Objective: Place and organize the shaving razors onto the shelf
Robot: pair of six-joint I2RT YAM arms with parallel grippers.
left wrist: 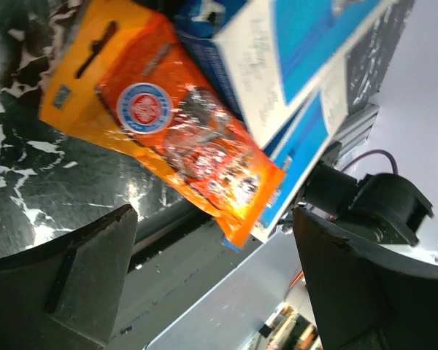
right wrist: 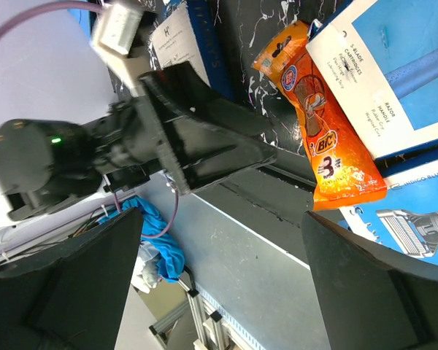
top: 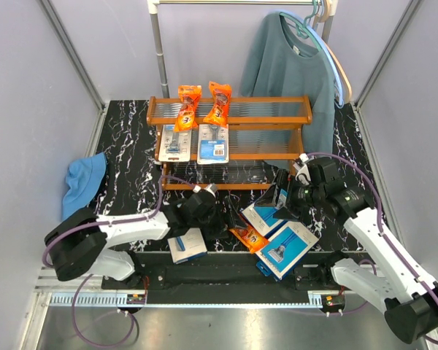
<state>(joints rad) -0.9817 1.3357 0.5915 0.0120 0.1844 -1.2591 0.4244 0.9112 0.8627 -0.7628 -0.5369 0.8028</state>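
Note:
The shelf (top: 277, 155) stands at the back, with two orange bags (top: 187, 107) (top: 220, 103) on its top tier and two blister cards (top: 173, 142) (top: 212, 142) on the middle tier. A third orange bag (top: 249, 237) lies flat on the table between blue boxes (top: 265, 216) (top: 287, 249); another box (top: 187, 246) lies to its left. My left gripper (top: 223, 222) is open and empty, just left of that bag (left wrist: 175, 124). My right gripper (top: 279, 204) is open and empty above the boxes; the bag also shows in its view (right wrist: 325, 138).
A blue cloth (top: 84, 182) lies at the left of the table. A teal sweater (top: 292, 73) hangs from a metal rail (top: 159, 51) behind the shelf. The two grippers are close together over the table, between the shelf and the near edge (right wrist: 197, 146).

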